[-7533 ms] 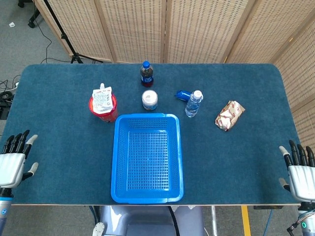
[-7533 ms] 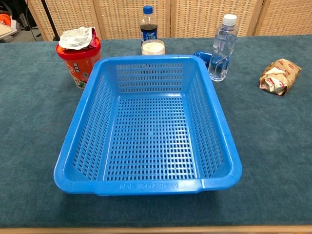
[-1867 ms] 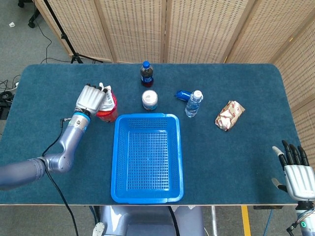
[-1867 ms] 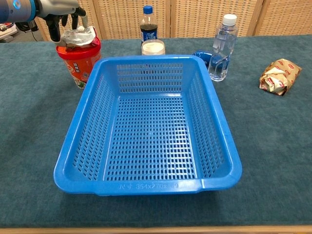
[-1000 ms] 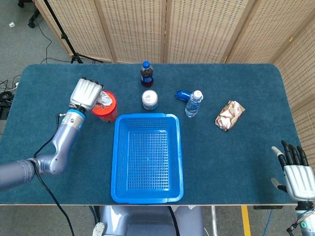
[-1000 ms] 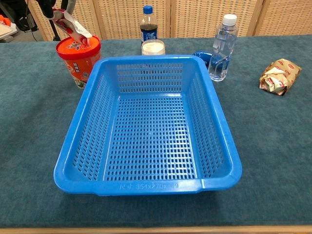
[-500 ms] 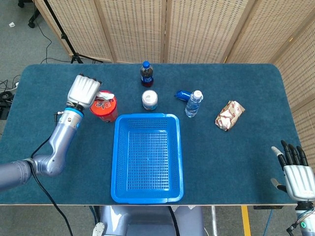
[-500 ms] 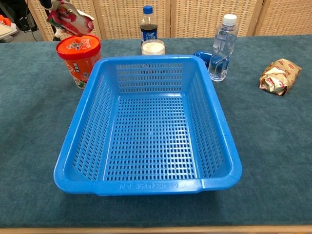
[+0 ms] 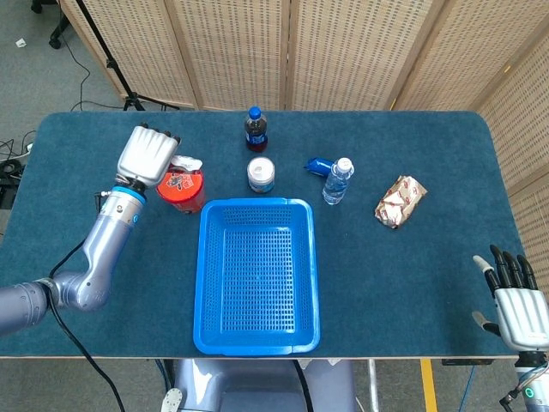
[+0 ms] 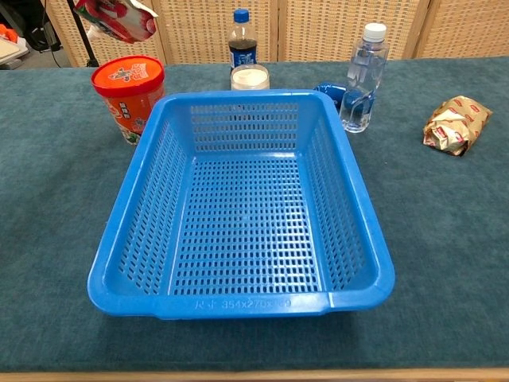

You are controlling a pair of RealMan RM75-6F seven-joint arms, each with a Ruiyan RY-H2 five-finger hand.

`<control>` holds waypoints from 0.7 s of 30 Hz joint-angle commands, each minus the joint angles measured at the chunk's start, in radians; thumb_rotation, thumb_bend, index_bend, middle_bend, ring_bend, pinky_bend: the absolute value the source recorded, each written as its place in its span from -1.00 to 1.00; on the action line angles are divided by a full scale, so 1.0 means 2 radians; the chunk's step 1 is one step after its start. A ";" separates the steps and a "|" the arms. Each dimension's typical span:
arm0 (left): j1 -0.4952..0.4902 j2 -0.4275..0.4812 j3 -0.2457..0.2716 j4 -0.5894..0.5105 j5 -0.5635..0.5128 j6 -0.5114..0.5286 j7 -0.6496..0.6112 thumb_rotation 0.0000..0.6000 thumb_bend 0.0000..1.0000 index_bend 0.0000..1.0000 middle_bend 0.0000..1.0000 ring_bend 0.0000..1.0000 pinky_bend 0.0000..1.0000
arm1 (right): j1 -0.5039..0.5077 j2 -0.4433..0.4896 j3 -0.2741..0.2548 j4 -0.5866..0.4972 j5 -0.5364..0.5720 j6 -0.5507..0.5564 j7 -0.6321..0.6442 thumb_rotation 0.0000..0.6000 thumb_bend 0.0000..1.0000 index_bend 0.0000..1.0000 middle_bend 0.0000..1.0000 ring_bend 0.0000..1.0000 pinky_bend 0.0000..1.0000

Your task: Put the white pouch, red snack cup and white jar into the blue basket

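while the blue basket [image 9: 257, 275] is sitting empty in the middle of the desk [image 9: 429, 283], you are only at the first of three placements. your left robot hand [image 9: 147, 154] is grasping the white pouch [image 10: 118, 17] and holding it in the air above the red snack cup [image 9: 180, 190], clear of the cup's lid as the chest view shows it; in the head view only a small white edge of the pouch is peeking out beside the hand's fingers. so the pouch is lifted but not yet in the basket, and you are looking at a carry to the robot's right and toward the near side before you can release it over the mesh floor. the red snack cup is standing upright just beside the basket's far left corner, and the white jar [image 9: 261, 174] is standing just beyond the basket's far rim, between the cup and the clear water bottle [image 9: 337, 181]; both are untouched and are waiting their turn. your right robot hand [image 9: 517, 309] is hovering over the near right corner of the desk with its fingers spread and nothing in it, well apart from everything, so it is not contributing yet. the dark cola bottle [image 9: 255, 129], the small blue object [image 9: 317, 164] beside the water bottle and the crumpled snack wrapper [image 9: 401, 201] are not part of the job, so you are leaving them where they are. in short, nothing is delivered, one item is in hand, and two are remaining on the desk.
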 commanded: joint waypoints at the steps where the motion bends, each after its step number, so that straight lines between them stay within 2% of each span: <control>1: -0.003 0.008 -0.005 -0.015 0.005 0.005 0.004 1.00 -0.06 0.70 0.05 -0.01 -0.17 | 0.000 0.000 0.000 0.000 0.000 0.000 0.000 1.00 -0.69 -0.72 -1.00 -1.00 -1.00; 8: -0.007 0.020 -0.013 -0.070 0.031 0.021 0.012 1.00 -0.06 0.70 0.05 -0.01 -0.17 | 0.000 0.001 0.000 0.000 0.000 -0.001 0.004 1.00 -0.69 -0.72 -1.00 -1.00 -1.00; 21: -0.012 0.020 -0.011 -0.184 0.077 0.044 0.035 1.00 -0.06 0.70 0.05 -0.01 -0.17 | -0.001 0.001 -0.001 0.001 -0.002 0.001 0.010 1.00 -0.69 -0.72 -1.00 -1.00 -1.00</control>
